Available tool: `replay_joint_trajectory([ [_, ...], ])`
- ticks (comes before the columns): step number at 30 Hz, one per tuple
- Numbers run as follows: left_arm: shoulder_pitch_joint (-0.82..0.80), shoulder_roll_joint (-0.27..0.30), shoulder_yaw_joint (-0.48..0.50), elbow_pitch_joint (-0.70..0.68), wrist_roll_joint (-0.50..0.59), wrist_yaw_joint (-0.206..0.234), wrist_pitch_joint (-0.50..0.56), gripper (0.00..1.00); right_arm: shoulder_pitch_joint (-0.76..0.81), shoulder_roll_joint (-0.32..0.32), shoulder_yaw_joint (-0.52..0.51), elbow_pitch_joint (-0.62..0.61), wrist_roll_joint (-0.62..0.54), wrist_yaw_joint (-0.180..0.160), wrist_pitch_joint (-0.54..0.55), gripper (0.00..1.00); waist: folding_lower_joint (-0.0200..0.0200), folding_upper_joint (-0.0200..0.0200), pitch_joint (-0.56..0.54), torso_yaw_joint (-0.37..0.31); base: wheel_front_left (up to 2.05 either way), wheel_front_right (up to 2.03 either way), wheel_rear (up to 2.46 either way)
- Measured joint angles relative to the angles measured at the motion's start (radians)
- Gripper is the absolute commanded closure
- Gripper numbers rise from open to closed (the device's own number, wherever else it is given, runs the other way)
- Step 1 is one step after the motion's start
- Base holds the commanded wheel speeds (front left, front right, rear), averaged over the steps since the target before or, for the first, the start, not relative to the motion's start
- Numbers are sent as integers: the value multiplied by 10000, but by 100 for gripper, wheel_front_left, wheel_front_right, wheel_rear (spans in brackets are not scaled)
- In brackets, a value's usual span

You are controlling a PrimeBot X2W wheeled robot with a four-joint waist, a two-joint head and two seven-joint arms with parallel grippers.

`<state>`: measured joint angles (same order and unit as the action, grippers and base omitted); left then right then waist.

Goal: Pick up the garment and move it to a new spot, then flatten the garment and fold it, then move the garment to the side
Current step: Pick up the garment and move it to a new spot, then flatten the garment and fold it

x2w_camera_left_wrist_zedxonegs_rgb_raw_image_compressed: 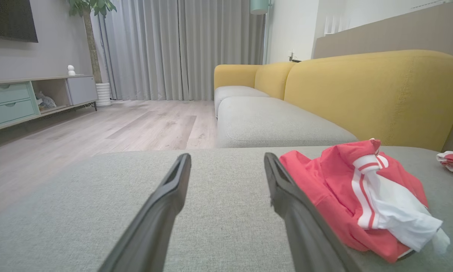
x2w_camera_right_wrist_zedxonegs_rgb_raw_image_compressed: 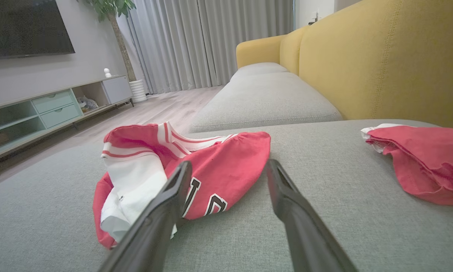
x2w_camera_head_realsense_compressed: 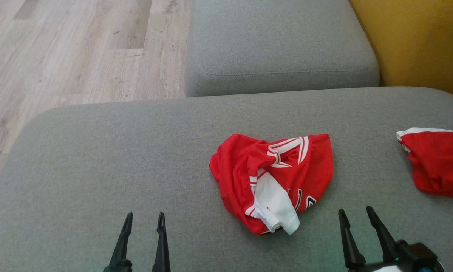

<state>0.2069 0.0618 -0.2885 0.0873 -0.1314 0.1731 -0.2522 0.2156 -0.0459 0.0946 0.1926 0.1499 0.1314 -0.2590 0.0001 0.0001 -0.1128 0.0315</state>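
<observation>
A crumpled red garment (x2w_camera_head_realsense_compressed: 275, 177) with white stripes, a white panel and black lettering lies in a heap on the grey cushion (x2w_camera_head_realsense_compressed: 98, 158), right of centre. It also lies at the right of the left wrist view, garment (x2w_camera_left_wrist_zedxonegs_rgb_raw_image_compressed: 362, 196), and at the left of the right wrist view, garment (x2w_camera_right_wrist_zedxonegs_rgb_raw_image_compressed: 211, 166). My left gripper (x2w_camera_head_realsense_compressed: 144, 219) stands open near the cushion's front edge, well to the garment's left, with nothing between its fingers. My right gripper (x2w_camera_head_realsense_compressed: 356, 213) is open too, just off the garment's lower right, and holds nothing.
A second red and white garment (x2w_camera_head_realsense_compressed: 436, 162) lies at the cushion's right edge. Behind is another grey seat cushion (x2w_camera_head_realsense_compressed: 279, 45) and the yellow sofa back (x2w_camera_head_realsense_compressed: 419, 41). Wooden floor (x2w_camera_head_realsense_compressed: 79, 49) lies beyond the cushion's left and far edge.
</observation>
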Motion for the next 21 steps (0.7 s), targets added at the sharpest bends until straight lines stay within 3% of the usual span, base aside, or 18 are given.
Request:
replay_joint_trajectory([
  [21, 62, -25, -40, 142, -107, -109, 0, 0, 6, -2, 163, 73, 192, 0, 0, 0, 0, 0, -75, -47, 0, 0, 0],
])
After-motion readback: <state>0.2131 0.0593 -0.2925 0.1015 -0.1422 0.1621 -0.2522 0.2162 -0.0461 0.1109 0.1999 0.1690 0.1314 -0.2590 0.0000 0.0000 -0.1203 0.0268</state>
